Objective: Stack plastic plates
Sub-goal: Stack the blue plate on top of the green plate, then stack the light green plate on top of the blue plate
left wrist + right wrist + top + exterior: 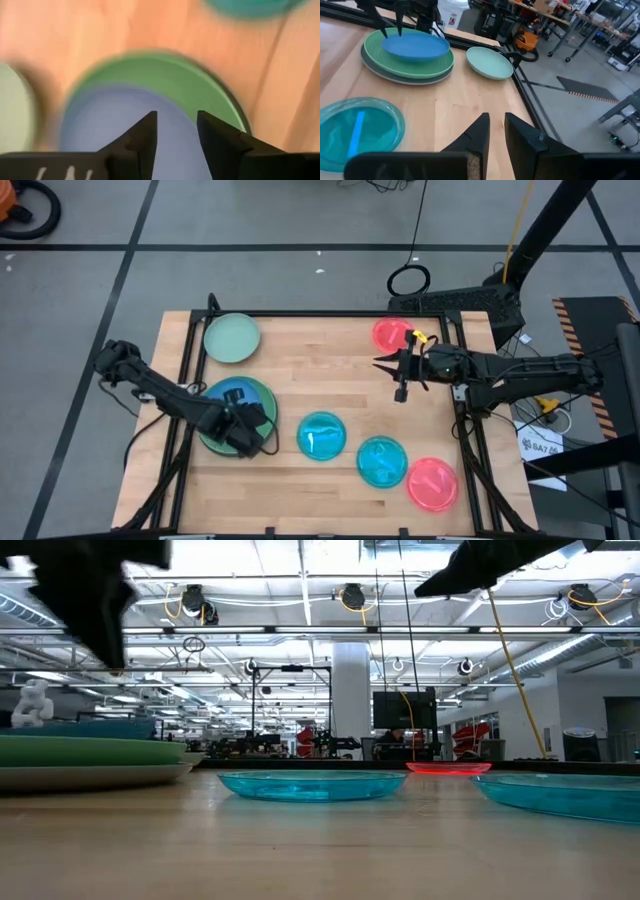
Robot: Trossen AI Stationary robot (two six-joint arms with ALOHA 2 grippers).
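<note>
Blue plate beneath left gripper

Wooden table with black frame on grey floor marked by dark tape lines. Beyond, at 12 o'clock: white column, ceiling lights, workbenches, monitor.

Setting: large open-plan robotics laboratory or industrial workshop hall. Evidence: pale wooden butcher-block table edged by a black metal frame, standing on a grey concrete floor marked with black tape lines; high white ceiling of exposed beams and ducts with coiled yellow cables; a white structural column; further black-framed rigs and a dark monitor in the background; an orange shop vacuum and wheeled workbenches beyond the table.
</note>
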